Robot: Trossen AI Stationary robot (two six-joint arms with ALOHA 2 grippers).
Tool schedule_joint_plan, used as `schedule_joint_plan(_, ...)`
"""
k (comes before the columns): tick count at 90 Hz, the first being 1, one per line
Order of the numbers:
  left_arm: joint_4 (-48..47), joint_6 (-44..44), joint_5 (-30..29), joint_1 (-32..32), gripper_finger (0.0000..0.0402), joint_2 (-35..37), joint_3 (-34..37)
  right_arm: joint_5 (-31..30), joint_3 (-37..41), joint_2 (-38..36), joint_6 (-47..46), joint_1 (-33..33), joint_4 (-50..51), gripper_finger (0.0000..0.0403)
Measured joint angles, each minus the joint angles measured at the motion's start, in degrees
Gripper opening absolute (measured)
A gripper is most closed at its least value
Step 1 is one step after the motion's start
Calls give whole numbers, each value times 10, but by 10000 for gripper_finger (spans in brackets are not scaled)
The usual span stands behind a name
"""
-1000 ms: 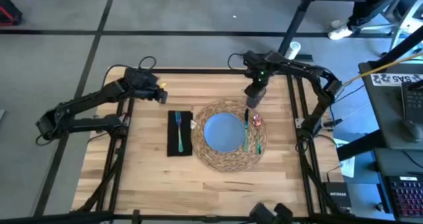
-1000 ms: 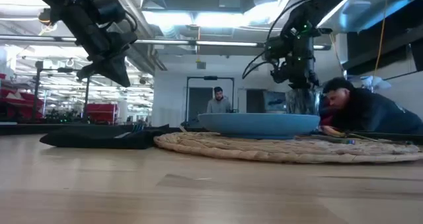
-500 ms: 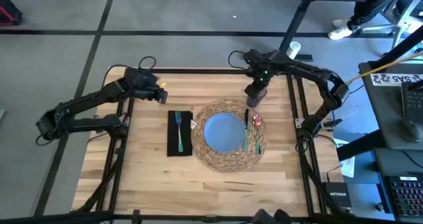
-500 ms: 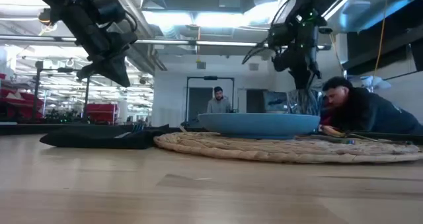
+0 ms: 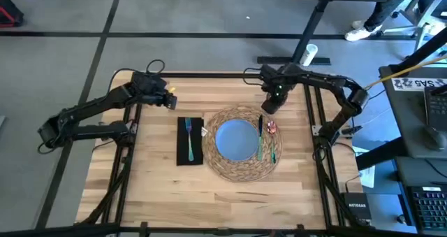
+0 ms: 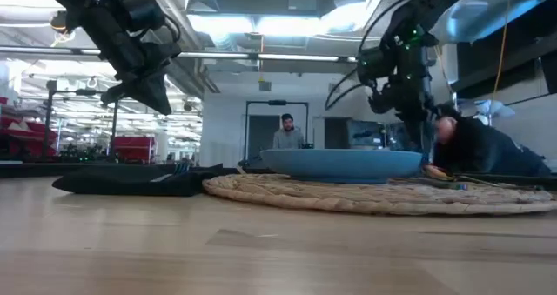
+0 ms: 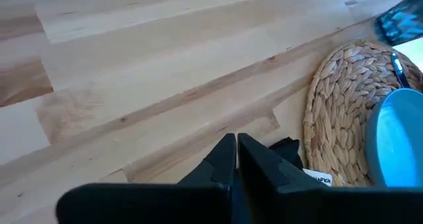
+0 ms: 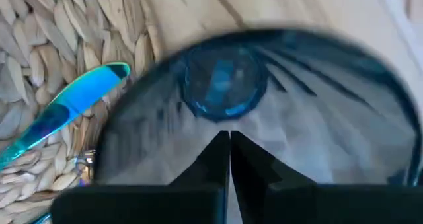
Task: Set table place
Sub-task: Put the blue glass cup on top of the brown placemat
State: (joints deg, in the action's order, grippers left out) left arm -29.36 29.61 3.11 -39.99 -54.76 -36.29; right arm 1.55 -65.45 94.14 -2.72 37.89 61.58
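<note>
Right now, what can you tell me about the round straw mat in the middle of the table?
The straw mat is round, flat and woven in a braided spiral, pale tan in colour. It lies on the wooden table, with the blue plate resting on its middle. Cutlery lies on its right part, beside the plate. The black napkin sits at its left edge. The right gripper is at its far rim.

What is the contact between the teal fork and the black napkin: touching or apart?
Touching. High view shows the teal fork lying on the black napkin.
</note>
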Motion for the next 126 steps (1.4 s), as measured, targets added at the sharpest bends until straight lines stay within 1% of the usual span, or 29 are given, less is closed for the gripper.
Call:
schedule_joint_plan(29,0,4,0,0,0,0,0,-9,-22,-24,3,0,-3,0)
schedule_joint_plan(75,0,2,0,0,0,0,0,65,-12,-25,0,-1,11,0)
schedule_joint_plan(96,0,2,0,0,0,0,0,71,-12,-25,0,-1,22,0)
schedule_joint_plan(115,0,0,-3,0,0,0,0,91,-12,-26,1,-22,25,0)
schedule_joint_plan(126,0,0,-4,0,0,0,0,91,-12,-26,2,-37,24,0)
